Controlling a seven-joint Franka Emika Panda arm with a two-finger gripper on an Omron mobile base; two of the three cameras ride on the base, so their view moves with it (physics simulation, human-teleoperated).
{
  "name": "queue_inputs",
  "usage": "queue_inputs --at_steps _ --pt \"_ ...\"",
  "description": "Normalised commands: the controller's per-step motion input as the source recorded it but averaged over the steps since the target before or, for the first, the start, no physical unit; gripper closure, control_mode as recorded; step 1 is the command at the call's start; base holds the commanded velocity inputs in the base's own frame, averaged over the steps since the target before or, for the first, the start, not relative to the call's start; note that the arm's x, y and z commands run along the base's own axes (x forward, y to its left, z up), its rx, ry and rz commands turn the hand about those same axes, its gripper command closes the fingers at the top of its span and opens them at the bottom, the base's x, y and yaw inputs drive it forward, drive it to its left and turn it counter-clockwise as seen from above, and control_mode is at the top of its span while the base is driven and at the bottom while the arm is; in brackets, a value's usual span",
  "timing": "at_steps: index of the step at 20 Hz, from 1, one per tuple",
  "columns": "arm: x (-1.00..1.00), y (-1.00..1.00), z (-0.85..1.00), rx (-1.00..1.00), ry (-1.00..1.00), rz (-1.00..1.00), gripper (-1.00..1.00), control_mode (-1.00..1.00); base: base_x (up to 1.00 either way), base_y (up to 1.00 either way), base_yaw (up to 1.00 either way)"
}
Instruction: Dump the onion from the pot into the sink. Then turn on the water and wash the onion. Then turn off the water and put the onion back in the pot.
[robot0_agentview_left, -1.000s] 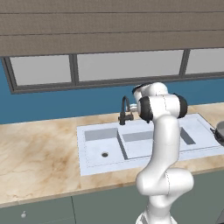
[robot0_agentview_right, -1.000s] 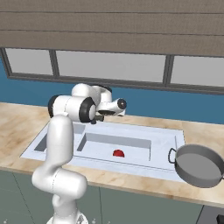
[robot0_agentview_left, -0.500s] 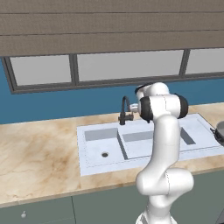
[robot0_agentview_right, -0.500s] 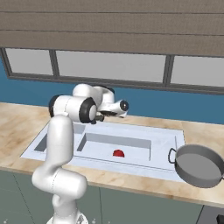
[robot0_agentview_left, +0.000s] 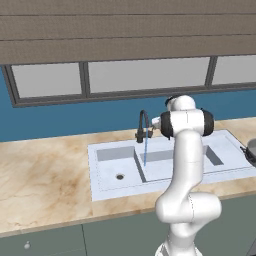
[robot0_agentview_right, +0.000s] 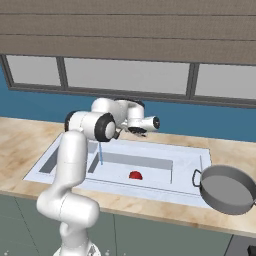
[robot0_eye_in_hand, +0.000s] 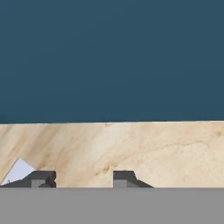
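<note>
The onion (robot0_agentview_right: 135, 175), a small red bulb, lies on the floor of the sink's (robot0_agentview_right: 187, 150) larger basin. A thin blue stream of water (robot0_agentview_left: 145, 150) runs from the dark gooseneck faucet (robot0_agentview_left: 144, 121). It lands near the basin divider, left of the onion and apart from it (robot0_agentview_right: 100, 152). My gripper (robot0_agentview_right: 156, 122) hangs behind the sink by the faucet's base, open and holding nothing. In the hand view its tips (robot0_eye_in_hand: 83, 179) point at the beige counter and blue wall. The grey pot (robot0_agentview_right: 227, 189) stands on the counter right of the sink.
A blue wall with a row of windows (robot0_agentview_left: 145, 75) rises behind the beige marble counter (robot0_agentview_left: 45, 175). The small left basin (robot0_agentview_left: 117, 167) shows its dark drain. Grey cabinet fronts (robot0_agentview_left: 60, 240) run below the counter edge.
Water now streams from the faucet; earlier frames showed none. My hand has shifted slightly by the faucet's base. Onion and pot have not moved.
</note>
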Motion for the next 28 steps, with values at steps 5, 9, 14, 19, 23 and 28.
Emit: queue_inputs --at_steps 5,9,14,19,23,28 --pt "-0.02 -0.44 -0.08 0.00 0.00 -0.10 -1.00 -1.00 0.00 0.00 0.00" --pt "-0.15 -0.31 0.01 0.00 0.00 -0.09 -1.00 -1.00 0.00 0.00 0.00" --pt "-0.33 -0.21 0.42 0.00 -0.03 -0.07 -1.00 -1.00 0.00 0.00 0.00" --pt "-0.02 -0.15 0.59 0.00 -0.01 -0.02 -1.00 -1.00 0.00 0.00 0.00" --pt "-0.01 -0.44 0.26 0.00 0.00 0.00 -1.00 -1.00 0.00 0.00 0.00" --pt "-0.01 -0.45 -0.10 -0.07 0.01 0.00 -1.00 -1.00 0.00 0.00 0.00"
